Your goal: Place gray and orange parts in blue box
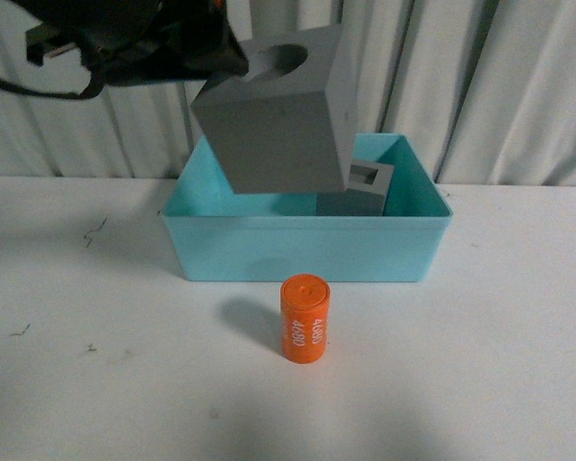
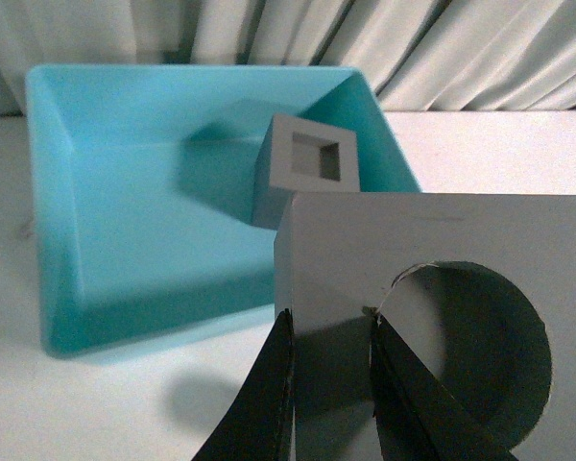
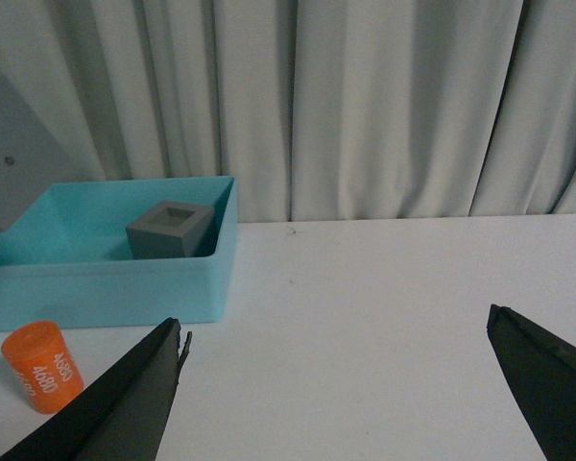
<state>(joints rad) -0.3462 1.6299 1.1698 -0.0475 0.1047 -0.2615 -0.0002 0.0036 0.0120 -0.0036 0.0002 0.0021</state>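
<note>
Nearest the front edge of the white bench (image 1: 480,365), about midway along it, the orange cylinder (image 1: 305,319) stands upright with white digits on its side. It is close to the front wall of the blue box (image 1: 298,254) but not touching it.

In the right wrist view the right end effector (image 3: 336,384) has its fingers spread wide with nothing between them. It hangs over bare bench to the right of the cylinder and the box.

The blue box sits behind the cylinder, toward the far edge of the bench. Inside it, the gray cube with the square recess (image 1: 360,187) rests on the floor in the far right part, with the recess facing up.

The gray cube with the round recess (image 1: 278,110) is tilted in the air in front of the box, clear of its rim. The left end effector (image 2: 331,375) is clamped on it. One finger (image 2: 269,394) lies on an outer face and the other reaches into the round hole, pinching the wall between them.

A pale pleated curtain (image 1: 518,86) hangs behind the bench.
</note>
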